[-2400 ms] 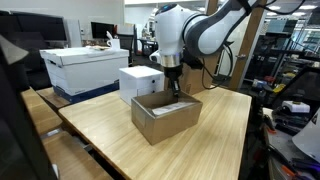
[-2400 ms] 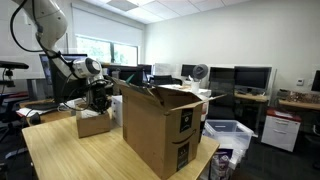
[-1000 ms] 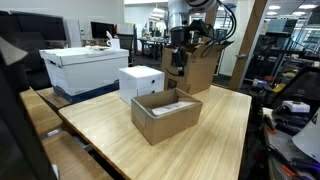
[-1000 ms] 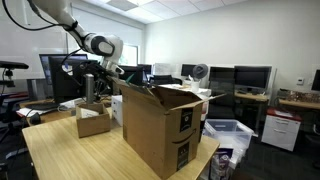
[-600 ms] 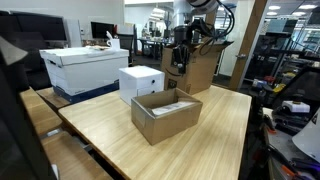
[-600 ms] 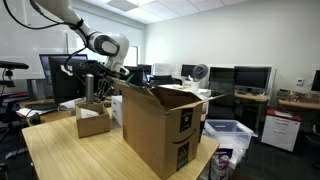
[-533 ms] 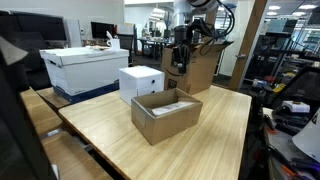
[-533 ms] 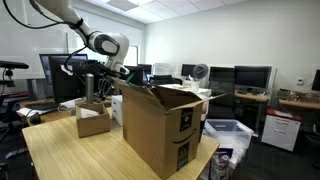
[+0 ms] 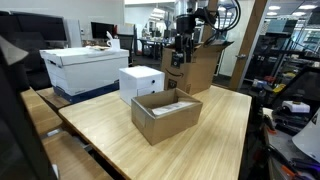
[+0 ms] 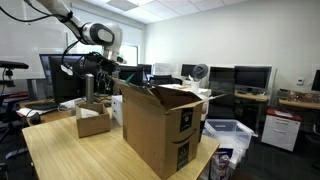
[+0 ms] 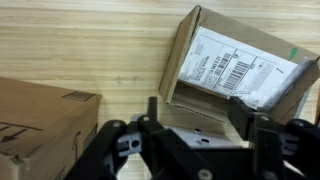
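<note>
Well, bench (image 9: 215,130): pale wood, carrying the cardboard boxes.
tall box (image 10: 165,125): brown cardboard with its flaps up, standing at one end of the bench; its corner fills the lower left of my wrist view.
bin (image 9: 85,68): white and lidded, off past the white box.
white box (image 9: 140,80): closed, just beside the open box.
open box (image 9: 150,120): low and brown, mid-bench, apart from the tall box; it lies below me and off to one side.
parcel (image 11: 240,70): flat inside the open box, barcode label facing up.
tool (image 9: 177,62): mine, raised well above the bench and pointing down, fingers spread apart with nothing between them.
</note>
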Controlling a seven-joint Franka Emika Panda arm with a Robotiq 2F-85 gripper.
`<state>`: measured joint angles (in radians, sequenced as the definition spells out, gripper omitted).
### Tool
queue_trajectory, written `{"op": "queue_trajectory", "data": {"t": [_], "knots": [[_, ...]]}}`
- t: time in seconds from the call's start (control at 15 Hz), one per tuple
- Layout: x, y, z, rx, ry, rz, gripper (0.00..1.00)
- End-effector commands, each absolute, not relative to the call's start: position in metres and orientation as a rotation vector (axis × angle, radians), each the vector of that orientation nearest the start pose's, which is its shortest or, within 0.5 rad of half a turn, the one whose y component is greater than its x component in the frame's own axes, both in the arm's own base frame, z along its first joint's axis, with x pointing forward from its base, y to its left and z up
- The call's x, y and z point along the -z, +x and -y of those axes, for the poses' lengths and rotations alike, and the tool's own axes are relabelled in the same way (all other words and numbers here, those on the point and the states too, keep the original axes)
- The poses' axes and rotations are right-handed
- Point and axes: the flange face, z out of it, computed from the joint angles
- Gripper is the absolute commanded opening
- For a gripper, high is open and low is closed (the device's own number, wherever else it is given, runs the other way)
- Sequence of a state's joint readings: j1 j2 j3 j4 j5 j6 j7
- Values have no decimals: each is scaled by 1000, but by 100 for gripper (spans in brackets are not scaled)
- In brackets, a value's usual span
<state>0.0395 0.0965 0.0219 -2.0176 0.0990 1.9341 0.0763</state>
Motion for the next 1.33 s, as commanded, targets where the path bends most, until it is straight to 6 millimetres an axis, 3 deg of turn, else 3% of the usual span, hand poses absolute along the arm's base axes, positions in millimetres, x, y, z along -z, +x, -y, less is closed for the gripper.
{"op": "queue_trajectory", "data": {"t": [0.0,0.6,1.07,1.13,1.27], "knots": [[-417,533,-43,-248,-3149,-116,98],[-461,521,-15,-106,-3240,-188,100],[-462,515,-17,-130,-3205,-245,100],[-464,527,-14,-93,-3216,-196,100],[-463,527,-14,-97,-3216,-196,100]]}}
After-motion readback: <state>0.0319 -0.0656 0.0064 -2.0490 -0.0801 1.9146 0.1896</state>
